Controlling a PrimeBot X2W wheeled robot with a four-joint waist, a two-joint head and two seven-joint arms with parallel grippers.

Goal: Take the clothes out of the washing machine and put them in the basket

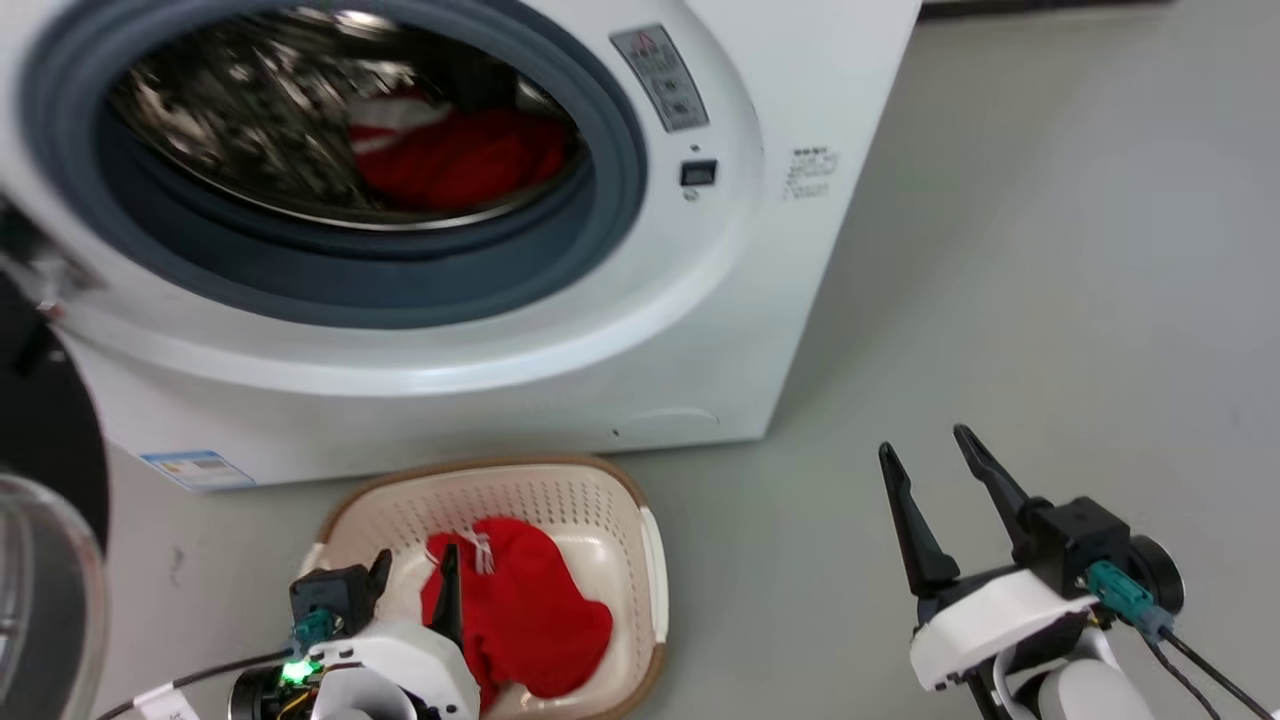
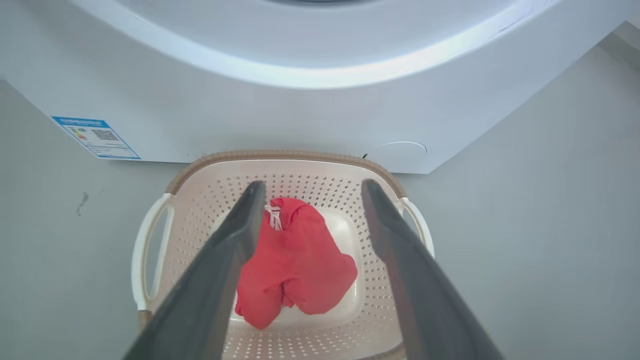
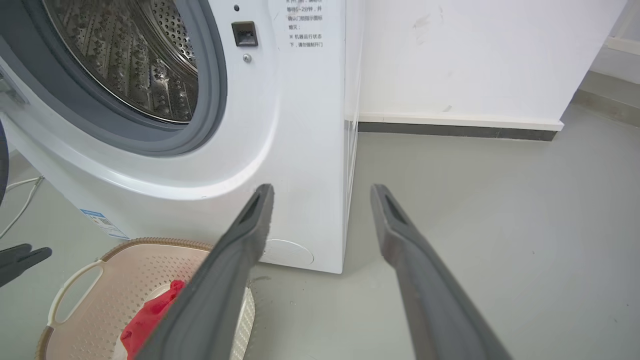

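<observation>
One red garment (image 1: 530, 615) (image 2: 295, 265) (image 3: 147, 317) lies in the cream basket (image 1: 610, 500) (image 2: 200, 220) (image 3: 100, 300), which stands on the floor in front of the white washing machine (image 1: 600, 330) (image 2: 310, 100) (image 3: 300, 125). More red clothes (image 1: 460, 155) lie inside the steel drum. My left gripper (image 1: 415, 570) (image 2: 312, 187) hovers above the basket, open, with nothing between its fingers. Over the bare floor to the right of the machine, my right gripper (image 1: 925, 445) (image 3: 320, 192) is open and empty.
The washer's glass door (image 1: 45, 560) hangs open at the far left. A white wall with a dark skirting (image 3: 450, 130) runs behind the machine. Grey floor (image 1: 1050, 300) stretches to the right of the washer and basket. A cable (image 3: 15, 205) lies left of the machine.
</observation>
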